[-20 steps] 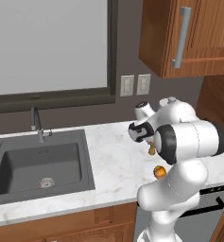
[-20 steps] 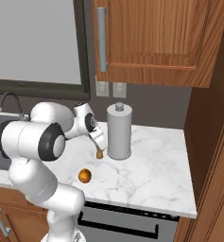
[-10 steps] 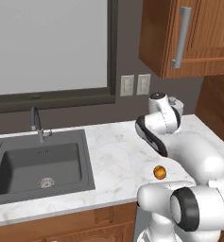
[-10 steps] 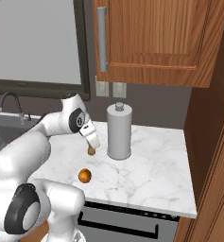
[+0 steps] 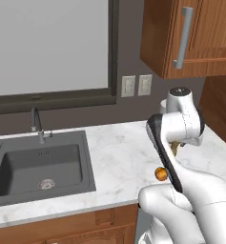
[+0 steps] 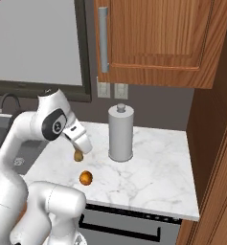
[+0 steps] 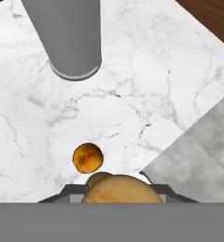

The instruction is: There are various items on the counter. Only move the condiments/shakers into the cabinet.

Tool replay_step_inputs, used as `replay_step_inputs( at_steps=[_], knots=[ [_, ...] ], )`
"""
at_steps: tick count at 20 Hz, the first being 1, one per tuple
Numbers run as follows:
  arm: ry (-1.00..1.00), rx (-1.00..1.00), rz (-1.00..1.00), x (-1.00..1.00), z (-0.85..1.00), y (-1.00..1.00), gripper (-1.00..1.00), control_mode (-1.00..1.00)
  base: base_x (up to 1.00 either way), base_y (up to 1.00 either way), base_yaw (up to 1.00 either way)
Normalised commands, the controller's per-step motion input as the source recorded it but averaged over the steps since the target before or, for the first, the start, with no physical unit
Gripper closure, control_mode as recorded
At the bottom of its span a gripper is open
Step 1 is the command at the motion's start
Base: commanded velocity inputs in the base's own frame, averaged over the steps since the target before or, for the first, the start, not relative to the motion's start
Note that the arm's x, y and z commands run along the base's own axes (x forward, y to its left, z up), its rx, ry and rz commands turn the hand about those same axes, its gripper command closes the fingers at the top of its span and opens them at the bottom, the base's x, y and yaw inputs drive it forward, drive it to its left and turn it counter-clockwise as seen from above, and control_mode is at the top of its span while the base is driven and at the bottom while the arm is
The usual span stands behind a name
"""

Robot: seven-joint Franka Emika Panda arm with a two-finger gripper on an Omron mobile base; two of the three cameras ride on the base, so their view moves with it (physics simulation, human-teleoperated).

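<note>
jaws: clamped on the wooden shaker [image 6: 78, 155] (tan body fills the hand view's bottom) | gripper [image 6: 81, 149]: has risen since a second ago, shaker now clear of the counter [image 6: 148, 172] | orange fruit [image 6: 85, 177] at its 6 o'clock, grey canister [image 6: 121, 132] at 3 | cabinet [image 6: 153, 38] overhead, door shut; judged next obstacle

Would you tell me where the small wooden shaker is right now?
The wooden shaker is held in the shut gripper above the counter, left of the grey canister and just above the orange fruit in the right base view.
</note>
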Motion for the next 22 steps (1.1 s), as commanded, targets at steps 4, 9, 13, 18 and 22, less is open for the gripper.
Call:
replay_step_inputs(
  at_steps=[4,9,13,18,22],
  knots=[
    [0.02,0.00,0.31,-0.84,0.84,0.18,1.00,-1.00,0.00,0.00,0.00],
    [0.00,0.02,0.36,-0.66,0.48,0.29,1.00,-1.00,0.00,0.00,0.00],
    [0.06,0.02,0.39,-0.20,0.21,0.53,1.00,-1.00,0.00,0.00,0.00],
    [0.03,0.01,0.18,-0.01,0.01,0.16,1.00,-1.00,0.00,0.00,0.00],
    [-0.01,0.00,0.00,-0.23,0.00,0.00,1.00,1.00,-0.50,-0.04,0.00]
  ],
)
